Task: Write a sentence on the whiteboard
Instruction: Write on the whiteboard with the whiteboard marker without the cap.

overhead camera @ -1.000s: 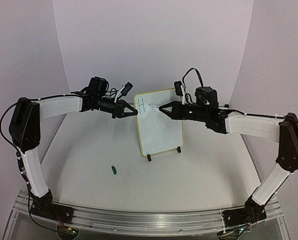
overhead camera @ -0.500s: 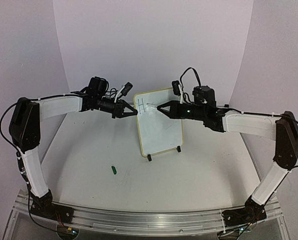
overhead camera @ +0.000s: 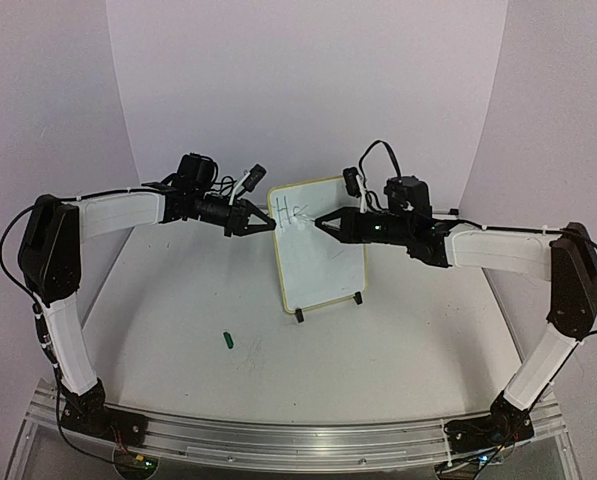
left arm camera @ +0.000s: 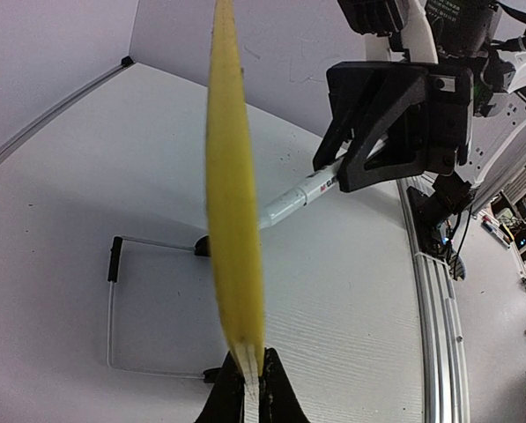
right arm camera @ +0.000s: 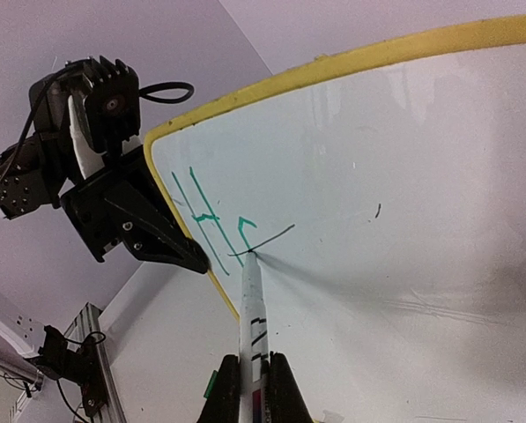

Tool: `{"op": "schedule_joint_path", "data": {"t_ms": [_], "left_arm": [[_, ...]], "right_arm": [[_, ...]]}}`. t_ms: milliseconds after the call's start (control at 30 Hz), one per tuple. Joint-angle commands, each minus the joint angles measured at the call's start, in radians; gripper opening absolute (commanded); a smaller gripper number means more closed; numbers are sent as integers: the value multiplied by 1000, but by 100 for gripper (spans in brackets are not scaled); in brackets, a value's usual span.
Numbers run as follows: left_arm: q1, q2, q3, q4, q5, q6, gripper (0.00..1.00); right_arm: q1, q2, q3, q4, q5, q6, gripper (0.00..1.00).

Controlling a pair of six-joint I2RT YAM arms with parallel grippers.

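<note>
The whiteboard (overhead camera: 323, 255) stands upright on two black feet mid-table, its pale yellow frame edge-on in the left wrist view (left arm camera: 232, 203). My left gripper (overhead camera: 271, 226) is shut on the board's upper left edge (left arm camera: 248, 374). My right gripper (overhead camera: 319, 222) is shut on a slim white marker (right arm camera: 253, 322) whose tip touches the board. The sentence (right arm camera: 214, 220) is green lettering at the board's top left: an "H" and the start of a second letter; it also shows in the top view (overhead camera: 294, 213). The board's face (right arm camera: 377, 220) also has a dark line across the second letter and a small dark mark further right.
A green marker cap (overhead camera: 229, 340) lies on the table left of the board, also seen in the right wrist view (right arm camera: 211, 382). A purple backdrop closes the back and sides. An aluminium rail (overhead camera: 278, 435) runs along the near edge.
My right gripper has shifted slightly left and down along the board with the marker, and a second green letter stroke has appeared after the "H". The left arm has not moved.
</note>
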Motion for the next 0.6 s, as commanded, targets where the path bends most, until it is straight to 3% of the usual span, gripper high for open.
{"op": "schedule_joint_path", "data": {"t_ms": [0, 567], "left_arm": [[-6, 9, 25, -79, -10, 26, 0], [-6, 10, 25, -81, -10, 29, 0]], "right_arm": [[-5, -18, 2, 12, 38, -17, 0], [-5, -50, 44, 13, 71, -33, 0]]}}
